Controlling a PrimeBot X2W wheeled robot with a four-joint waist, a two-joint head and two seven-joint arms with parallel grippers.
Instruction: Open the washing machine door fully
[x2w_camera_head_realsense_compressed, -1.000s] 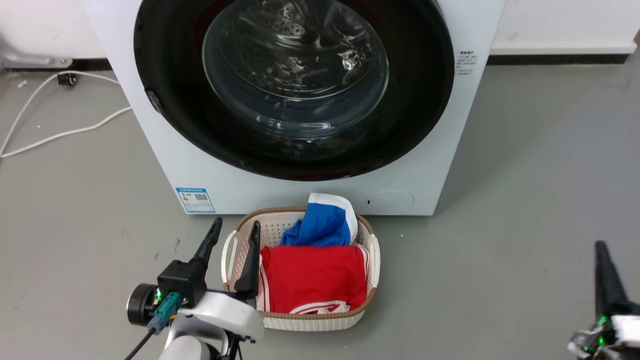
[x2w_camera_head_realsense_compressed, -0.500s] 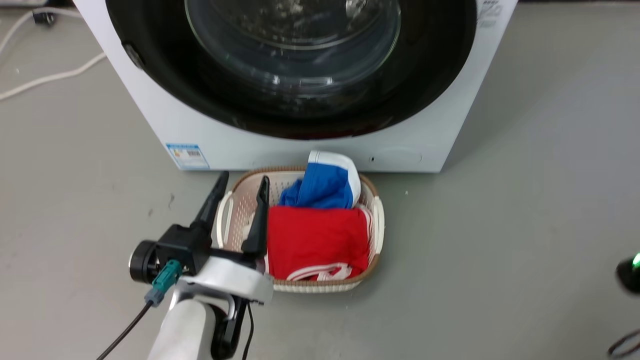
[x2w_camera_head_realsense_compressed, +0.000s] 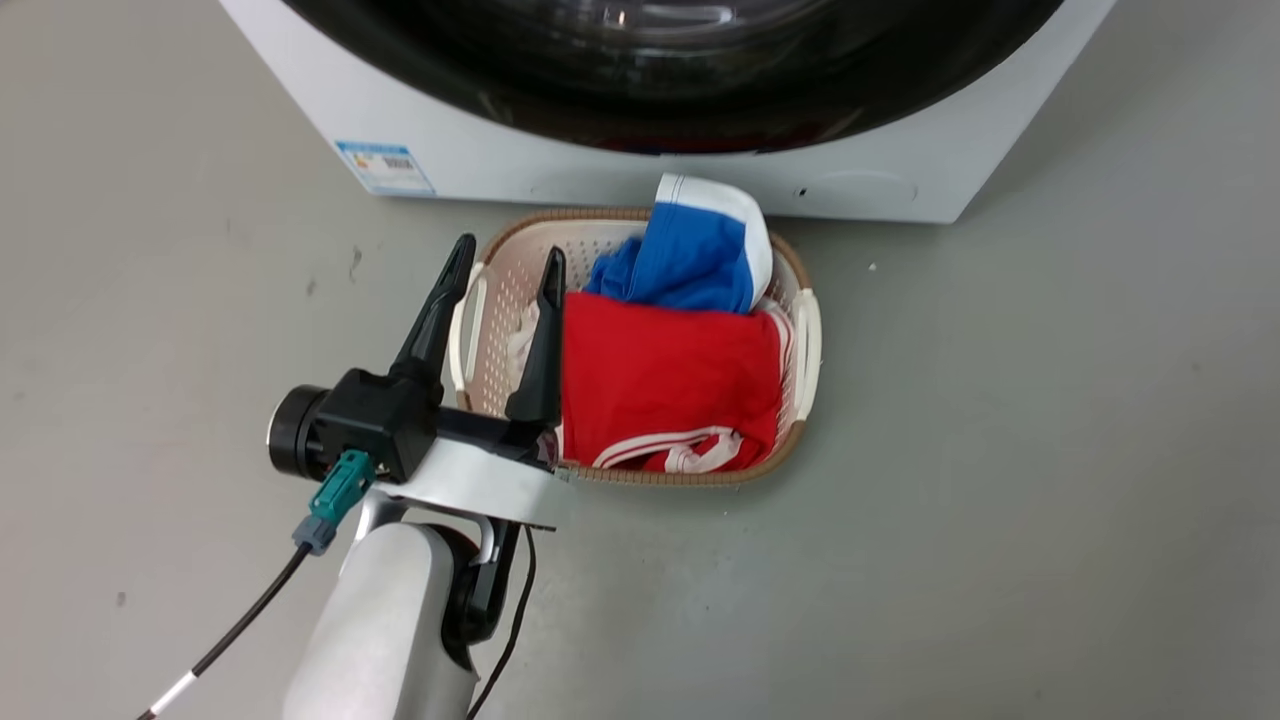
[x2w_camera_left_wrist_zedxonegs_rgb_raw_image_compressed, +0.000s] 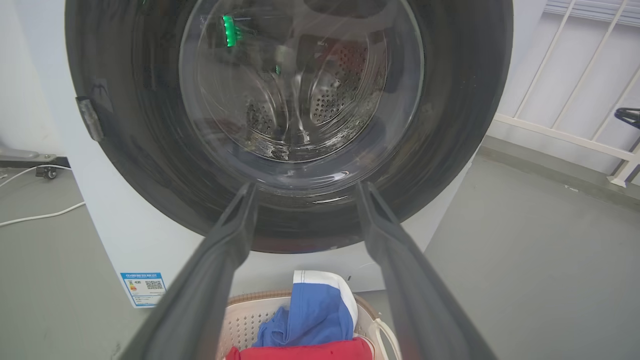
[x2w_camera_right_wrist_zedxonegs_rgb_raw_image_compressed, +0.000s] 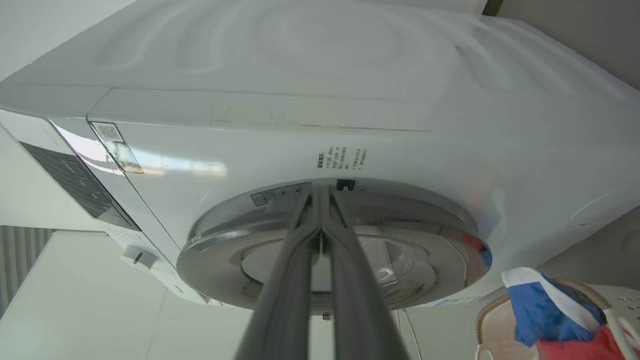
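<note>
While the door (x2w_camera_left_wrist_zedxonegs_rgb_raw_image_compressed: 450, 125) stands slightly ajar, a laundry basket (x2w_camera_head_realsense_compressed: 806, 340) sits before it.

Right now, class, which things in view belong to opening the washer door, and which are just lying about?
Job: washing machine door, washing machine, right claw, left claw.
Lying about: laundry basket, red garment, blue garment, white cable.

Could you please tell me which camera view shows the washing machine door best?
The left wrist view: the door faces it nearly whole, black ring and glass window together. The head view catches just its bottom rim; the right wrist view sees it obliquely from the side.
</note>
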